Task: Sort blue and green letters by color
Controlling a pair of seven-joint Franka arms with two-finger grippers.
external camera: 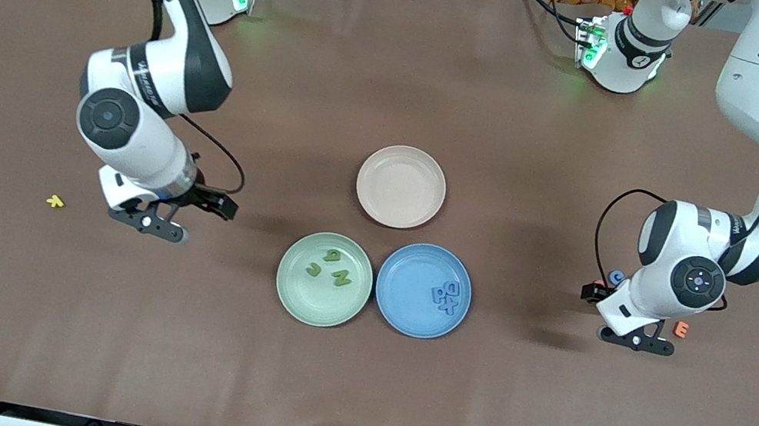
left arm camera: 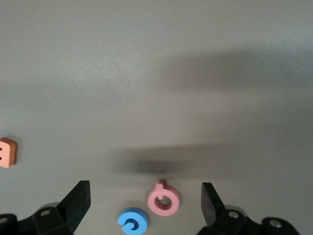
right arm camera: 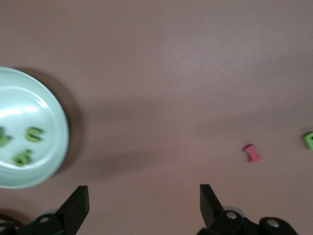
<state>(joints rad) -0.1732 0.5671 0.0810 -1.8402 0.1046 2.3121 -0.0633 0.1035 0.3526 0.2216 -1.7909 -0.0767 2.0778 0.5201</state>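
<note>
Three green letters (external camera: 332,267) lie in the green plate (external camera: 299,298); the right wrist view shows them (right arm camera: 28,145) too. Three blue letters (external camera: 449,296) lie in the blue plate (external camera: 402,304). A blue C (left arm camera: 133,221) lies on the table beside a pink Q (left arm camera: 164,199), under my open left gripper (left arm camera: 145,197), between its fingers but untouched. In the front view the C (external camera: 617,277) peeks out by the left arm. One more green letter (right arm camera: 308,140) lies on the table, seen in the right wrist view. My right gripper (right arm camera: 144,198) hangs open and empty over bare table.
An empty pink plate (external camera: 401,186) sits farther from the front camera than the two coloured plates. An orange E (external camera: 681,329) lies by the left gripper (external camera: 636,343). A yellow letter (external camera: 55,201) lies beside the right gripper (external camera: 147,224). A dark-red I (right arm camera: 252,153) lies near the loose green letter.
</note>
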